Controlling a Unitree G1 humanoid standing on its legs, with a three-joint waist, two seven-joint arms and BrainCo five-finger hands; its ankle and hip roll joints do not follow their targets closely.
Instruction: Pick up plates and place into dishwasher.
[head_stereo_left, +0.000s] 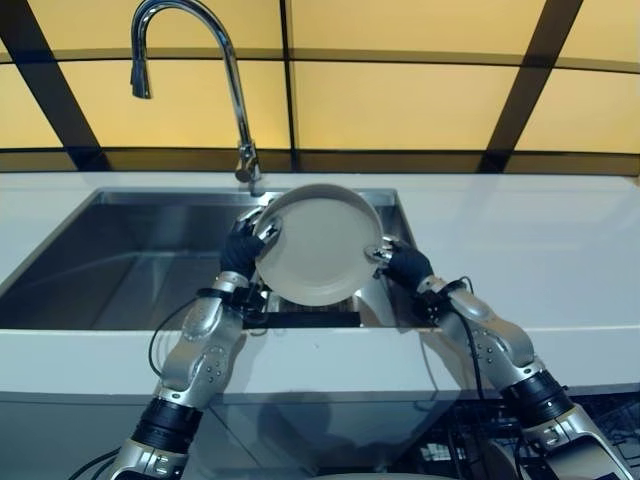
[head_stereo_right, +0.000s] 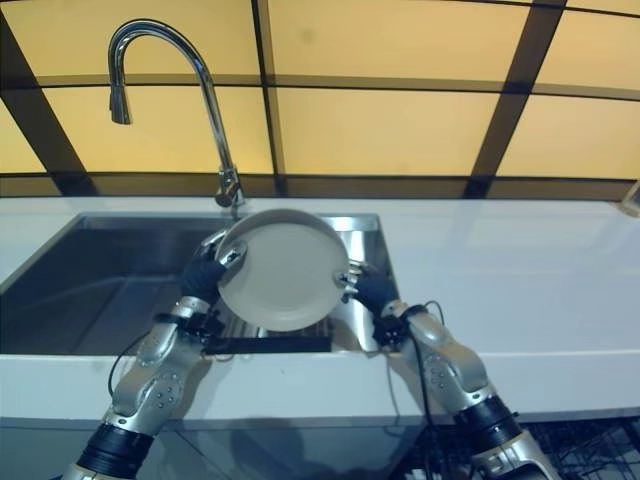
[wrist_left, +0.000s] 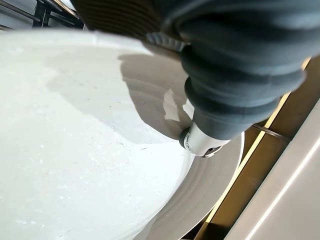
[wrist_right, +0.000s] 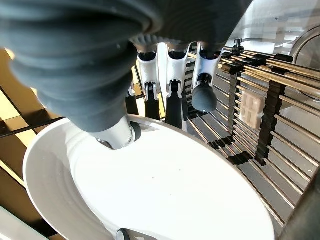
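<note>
White plate (head_stereo_left: 318, 247) tilted over sink (head_stereo_left: 120, 265), pinched at rim by left robot hand (head_stereo_left: 243, 246) and right robot hand (head_stereo_left: 404, 265); no writing legible.

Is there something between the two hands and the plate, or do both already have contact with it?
Nothing visible stands between them. The left hand and the right hand grip opposite edges of the white plate, holding it tilted above the sink and its bar rack.

Faucet (head_stereo_left: 215, 70) above plate (head_stereo_left: 320, 245)
</note>
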